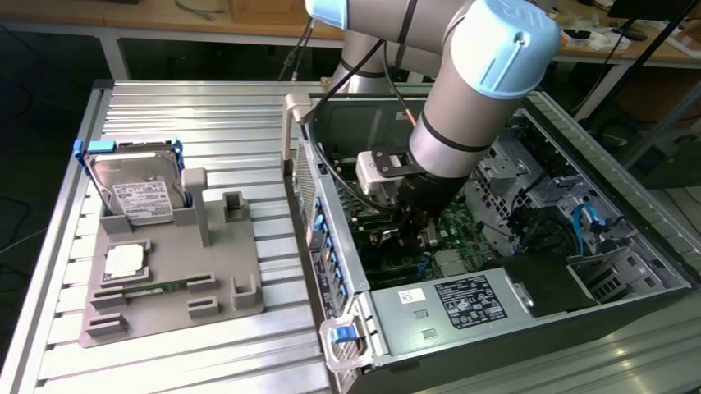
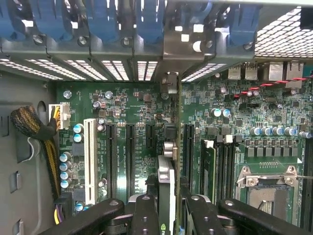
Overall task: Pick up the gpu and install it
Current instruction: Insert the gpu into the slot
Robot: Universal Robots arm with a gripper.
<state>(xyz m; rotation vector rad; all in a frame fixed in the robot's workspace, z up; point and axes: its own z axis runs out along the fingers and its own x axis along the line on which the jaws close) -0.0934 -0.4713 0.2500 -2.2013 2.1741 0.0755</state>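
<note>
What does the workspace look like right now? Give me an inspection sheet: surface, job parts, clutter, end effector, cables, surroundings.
Surface: slatted metal table carrying a grey holder and an open computer case.
Job's things: graphics card edge-on over the motherboard slots; whether it is seated cannot be told.
Clutter: hard drive upright in the holder; silver chip and green memory stick lying on it.
End effector: inside the case, shut on the graphics card.
Cables: braided bundle at the motherboard's edge; blue cables inside the case.
Surroundings: wooden benches behind the table.
</note>
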